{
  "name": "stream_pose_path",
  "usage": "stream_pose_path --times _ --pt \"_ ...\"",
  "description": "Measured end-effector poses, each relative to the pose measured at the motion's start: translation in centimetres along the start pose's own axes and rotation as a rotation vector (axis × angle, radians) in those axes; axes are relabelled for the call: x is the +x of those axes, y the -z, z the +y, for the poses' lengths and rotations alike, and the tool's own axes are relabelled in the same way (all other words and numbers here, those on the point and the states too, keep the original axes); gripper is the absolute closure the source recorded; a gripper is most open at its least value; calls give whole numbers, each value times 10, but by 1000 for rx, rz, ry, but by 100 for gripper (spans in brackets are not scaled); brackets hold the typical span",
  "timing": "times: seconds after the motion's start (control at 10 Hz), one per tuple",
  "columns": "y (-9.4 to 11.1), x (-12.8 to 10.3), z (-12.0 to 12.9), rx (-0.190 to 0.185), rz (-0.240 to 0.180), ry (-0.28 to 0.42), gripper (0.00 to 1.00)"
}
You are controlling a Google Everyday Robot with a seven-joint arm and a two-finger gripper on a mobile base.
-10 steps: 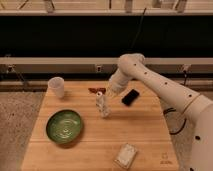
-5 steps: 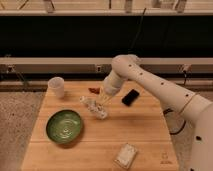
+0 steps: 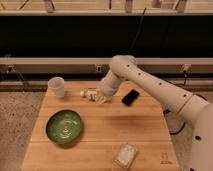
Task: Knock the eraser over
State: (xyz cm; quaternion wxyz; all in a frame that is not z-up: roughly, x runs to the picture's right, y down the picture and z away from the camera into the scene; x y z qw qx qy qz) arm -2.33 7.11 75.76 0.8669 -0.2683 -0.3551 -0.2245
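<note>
The eraser (image 3: pixel 89 93) is a small white lumpy piece with darker marks. It is held sideways in my gripper above the wooden table (image 3: pixel 100 145), near the far edge, right of the white cup (image 3: pixel 56 86). My gripper (image 3: pixel 101 97) is well above the table just right of the eraser, holding it. The white arm (image 3: pixel 150 85) reaches in from the right.
A green bowl (image 3: pixel 64 126) sits at the front left. A flat black rectangle (image 3: pixel 131 97) lies right of the gripper. A pale flat block (image 3: pixel 126 155) lies near the front edge. A dark rail and wall run behind the table.
The gripper has swept left across the far part of the table. The eraser, upright a second ago, has turned and is now held sideways in the gripper.
</note>
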Motion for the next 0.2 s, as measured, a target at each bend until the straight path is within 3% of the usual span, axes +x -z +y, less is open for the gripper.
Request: stream_pose_path --times 0.1,0.2 --pt "5 2 5 15 -18 -2 90" --pt "12 6 10 8 -10 -13 96"
